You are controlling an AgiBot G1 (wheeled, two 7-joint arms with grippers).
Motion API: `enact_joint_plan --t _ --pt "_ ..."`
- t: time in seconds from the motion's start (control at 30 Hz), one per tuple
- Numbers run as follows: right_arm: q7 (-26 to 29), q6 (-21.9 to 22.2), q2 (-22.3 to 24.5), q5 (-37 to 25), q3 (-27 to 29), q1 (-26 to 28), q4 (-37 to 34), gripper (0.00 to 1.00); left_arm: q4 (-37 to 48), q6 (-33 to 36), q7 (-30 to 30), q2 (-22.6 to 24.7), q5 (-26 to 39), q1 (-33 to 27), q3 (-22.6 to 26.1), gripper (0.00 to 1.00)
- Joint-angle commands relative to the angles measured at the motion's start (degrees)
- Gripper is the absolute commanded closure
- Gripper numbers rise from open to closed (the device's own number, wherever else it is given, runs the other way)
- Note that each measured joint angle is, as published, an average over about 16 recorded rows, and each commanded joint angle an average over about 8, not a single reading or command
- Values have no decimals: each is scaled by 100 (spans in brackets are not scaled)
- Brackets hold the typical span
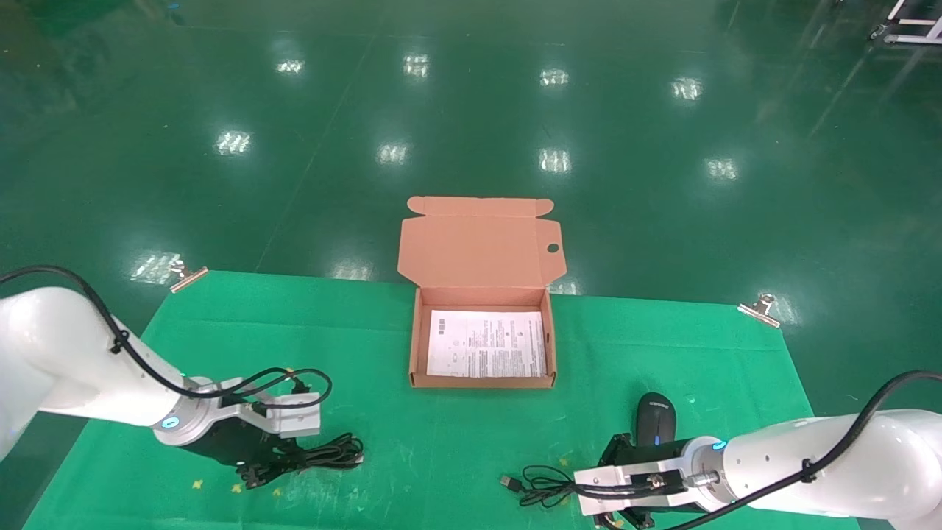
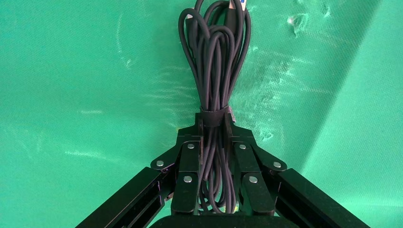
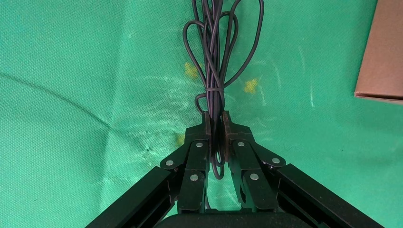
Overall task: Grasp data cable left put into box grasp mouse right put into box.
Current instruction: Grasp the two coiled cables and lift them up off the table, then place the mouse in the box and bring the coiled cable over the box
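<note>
We see bright, even overhead light: rows of white glare patches on the glossy dark green floor [image 1: 471, 110]. The matte green cloth-covered table [image 1: 662, 353] shows no glare, only soft shadows. In the left wrist view a diagonal shadow edge crosses the cloth; both wrist views are sharp. We note mild warping at the head view's edges.

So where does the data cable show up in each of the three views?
Head view: data cable lies on the green cloth, near left, under the left gripper.
Left wrist view: centre, its strapped middle between the closed fingers.
Right wrist view: not in it; that bundle is the mouse's cord.
Shared landmark: the green cloth.
</note>
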Motion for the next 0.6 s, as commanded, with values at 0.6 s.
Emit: enact_joint_plan --t 0.6 --pt "1339 324 1261 11 954 751 1817 100 -2853 -126 -41 -1035 -419 -357 -519 100"
